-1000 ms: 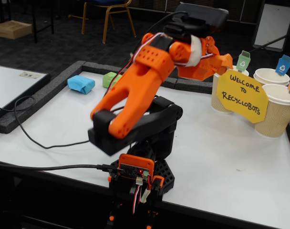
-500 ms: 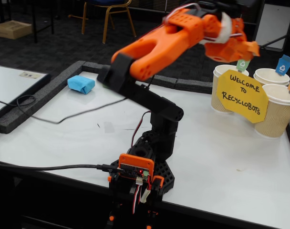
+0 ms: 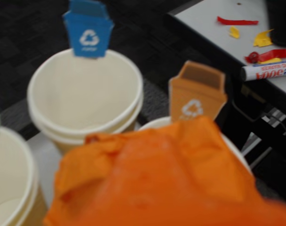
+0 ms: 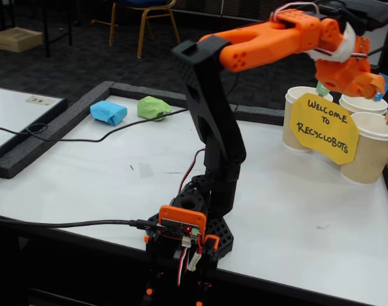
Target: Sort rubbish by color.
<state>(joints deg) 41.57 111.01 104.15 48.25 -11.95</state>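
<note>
Wrist view showed the orange wad nearest the lens, above the cup with the orange tag, the blue-tagged cup behind. Recommended centring over the orange-tagged cup before release. Fixed view alone showed the gripper apparently clenched on the wad, and the blue wad and green wad on the table.

Up high over the cups, the gripper hangs in open air, only the orange wad between it and the rims below. In the wrist view the orange wad fills the lower frame, hiding most of the cup beneath; the orange tag stands at that rim's 12 o'clock, the blue tag at the 12 o'clock of the empty cup. The yellow sign blocks the cups' near side. A cable crosses the table.
</note>
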